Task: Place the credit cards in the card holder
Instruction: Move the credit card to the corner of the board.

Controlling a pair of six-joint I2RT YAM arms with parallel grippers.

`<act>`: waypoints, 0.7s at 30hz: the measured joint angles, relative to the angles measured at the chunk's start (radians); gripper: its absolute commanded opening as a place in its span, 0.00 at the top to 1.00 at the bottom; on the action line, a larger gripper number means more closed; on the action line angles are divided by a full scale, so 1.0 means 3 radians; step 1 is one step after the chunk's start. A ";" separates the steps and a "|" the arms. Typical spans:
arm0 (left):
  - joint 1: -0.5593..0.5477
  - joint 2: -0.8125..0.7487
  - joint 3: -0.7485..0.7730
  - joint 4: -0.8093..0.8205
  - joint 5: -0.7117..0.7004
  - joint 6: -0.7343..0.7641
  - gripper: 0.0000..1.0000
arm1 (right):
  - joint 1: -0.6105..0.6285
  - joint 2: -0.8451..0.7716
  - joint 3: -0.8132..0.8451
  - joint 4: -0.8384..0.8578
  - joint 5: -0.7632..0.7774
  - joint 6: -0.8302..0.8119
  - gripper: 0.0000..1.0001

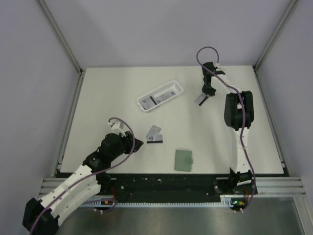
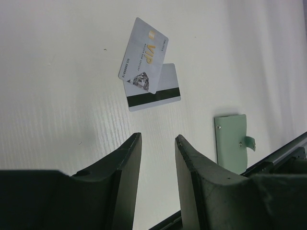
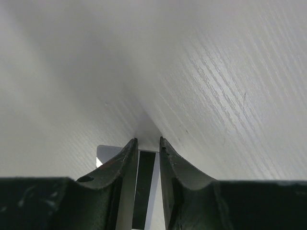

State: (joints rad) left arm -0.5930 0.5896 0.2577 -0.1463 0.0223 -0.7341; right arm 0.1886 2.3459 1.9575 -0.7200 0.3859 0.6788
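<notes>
Two light-grey credit cards (image 1: 154,134) lie overlapped on the table. In the left wrist view, a VIP-printed card (image 2: 143,55) partly covers a black-striped card (image 2: 160,93). The sage-green card holder (image 1: 184,160) lies closed near the front edge and also shows in the left wrist view (image 2: 230,141). My left gripper (image 1: 138,144) is open and empty, just left of the cards (image 2: 158,135). My right gripper (image 1: 207,93) is far back. Its jaws are a narrow gap apart (image 3: 148,140), over a third striped card (image 3: 146,182) (image 1: 200,100). Nothing is pinched between them.
A white slotted basket (image 1: 168,88) stands at the back centre, left of my right gripper, with more cards inside. A metal rail (image 1: 161,185) runs along the table's front edge. Grey walls enclose the table.
</notes>
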 measured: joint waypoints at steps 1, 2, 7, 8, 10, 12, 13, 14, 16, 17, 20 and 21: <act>0.0000 -0.0014 0.0000 -0.0001 0.0000 0.0000 0.60 | 0.0003 -0.0033 -0.0053 0.0008 -0.0008 0.0009 0.77; 0.0000 -0.0028 0.0000 -0.0004 0.0001 0.0000 0.60 | 0.0017 -0.0076 -0.0132 0.0032 -0.0013 0.0011 0.77; 0.0001 -0.0120 0.0000 -0.0075 0.0023 0.0000 0.60 | 0.0076 -0.0254 -0.0437 0.0141 -0.0036 -0.0001 0.78; 0.0003 -0.0140 0.0000 -0.0094 0.0022 0.0000 0.60 | 0.0095 -0.0280 -0.0479 0.0155 -0.0045 -0.0013 0.77; 0.0003 -0.0198 0.0000 -0.0145 0.0022 0.0000 0.60 | 0.0139 -0.0309 -0.0528 0.0178 -0.0069 -0.0050 0.76; 0.0003 -0.0252 0.0000 -0.0183 0.0022 0.0000 0.60 | 0.0188 -0.0313 -0.0537 0.0196 -0.0102 -0.0102 0.76; 0.0003 -0.0273 0.0000 -0.0196 0.0020 0.0000 0.60 | 0.0212 -0.0317 -0.0546 0.0219 -0.0114 -0.0132 0.76; 0.0003 -0.0295 0.0000 -0.0206 0.0020 0.0000 0.60 | 0.0240 -0.0318 -0.0548 0.0230 -0.0137 -0.0159 0.76; 0.0003 -0.0324 0.0000 -0.0224 0.0020 -0.0001 0.60 | 0.0292 -0.0331 -0.0576 0.0282 -0.0165 -0.0209 0.76; 0.0003 -0.0331 0.0000 -0.0225 0.0020 -0.0001 0.60 | 0.0320 -0.0347 -0.0612 0.0308 -0.0175 -0.0238 0.76; 0.0003 -0.0329 0.0000 -0.0233 0.0020 -0.0001 0.60 | 0.0423 -0.0416 -0.0731 0.0383 -0.0198 -0.0313 0.75; 0.0003 -0.0329 0.0000 -0.0237 0.0020 -0.0001 0.60 | 0.0458 -0.0444 -0.0776 0.0406 -0.0210 -0.0329 0.75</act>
State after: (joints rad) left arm -0.5922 0.4908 0.2577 -0.2173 0.0284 -0.7345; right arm 0.3260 2.2127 1.7248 -0.5983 0.3229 0.5800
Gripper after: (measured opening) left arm 0.400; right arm 0.245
